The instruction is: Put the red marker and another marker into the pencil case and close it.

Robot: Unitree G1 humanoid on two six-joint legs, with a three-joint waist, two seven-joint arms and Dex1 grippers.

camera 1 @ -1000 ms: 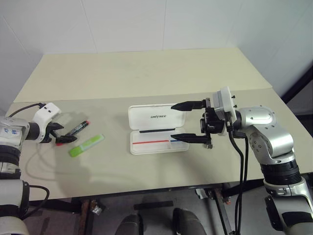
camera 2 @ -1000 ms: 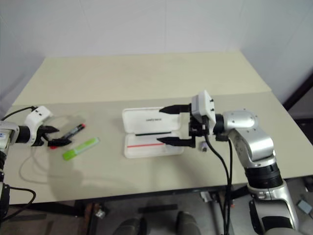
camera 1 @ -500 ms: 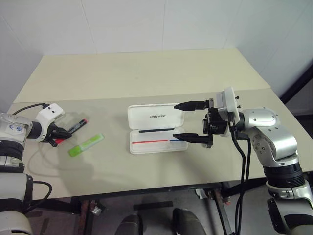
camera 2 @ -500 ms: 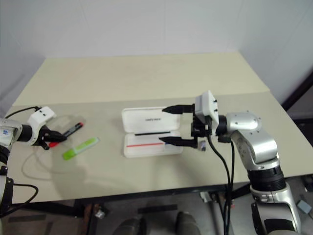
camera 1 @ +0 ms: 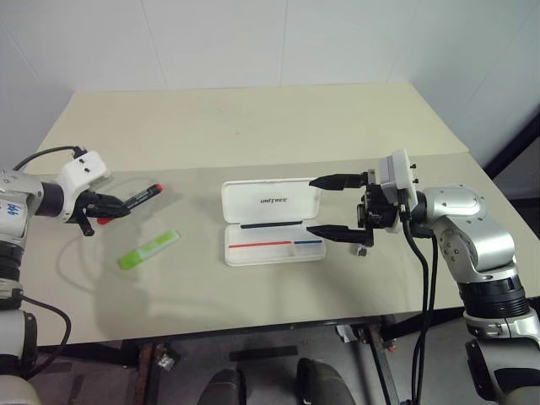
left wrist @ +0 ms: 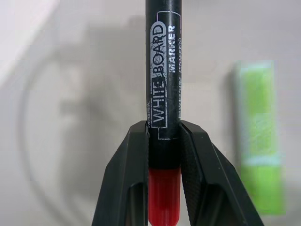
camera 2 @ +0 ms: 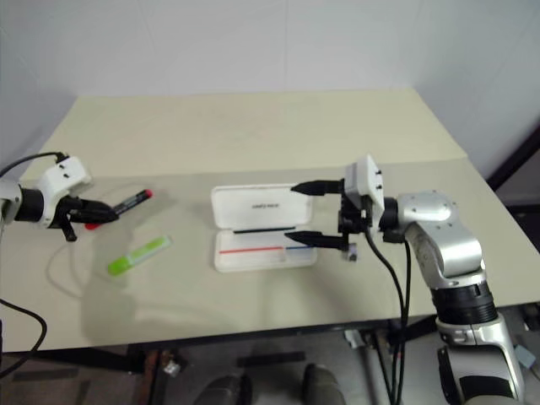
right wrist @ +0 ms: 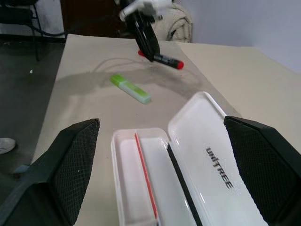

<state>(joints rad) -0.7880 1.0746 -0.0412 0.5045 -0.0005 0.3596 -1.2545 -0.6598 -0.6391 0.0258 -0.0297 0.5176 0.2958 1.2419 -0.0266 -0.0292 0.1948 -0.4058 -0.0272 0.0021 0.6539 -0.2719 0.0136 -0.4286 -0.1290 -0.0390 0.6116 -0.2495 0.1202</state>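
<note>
Two markers and one case are on view over the beige table [camera 1: 253, 126]. One slim red-and-black whiteboard marker [camera 1: 142, 196] is lifted off the table, well to the left of the white hard rectangular pencil case [camera 1: 272, 222], clenched near its red end by the left claw [camera 1: 114, 205], which hides part of its barrel. One flat light green marker [camera 1: 149, 250] lies left of the case. That case lies open, lid back. Right claw [camera 1: 325, 206] hovers released just right of it, empty.

Beige table [camera 1: 253, 126], perhaps a cable [camera 1: 59, 270].
</note>
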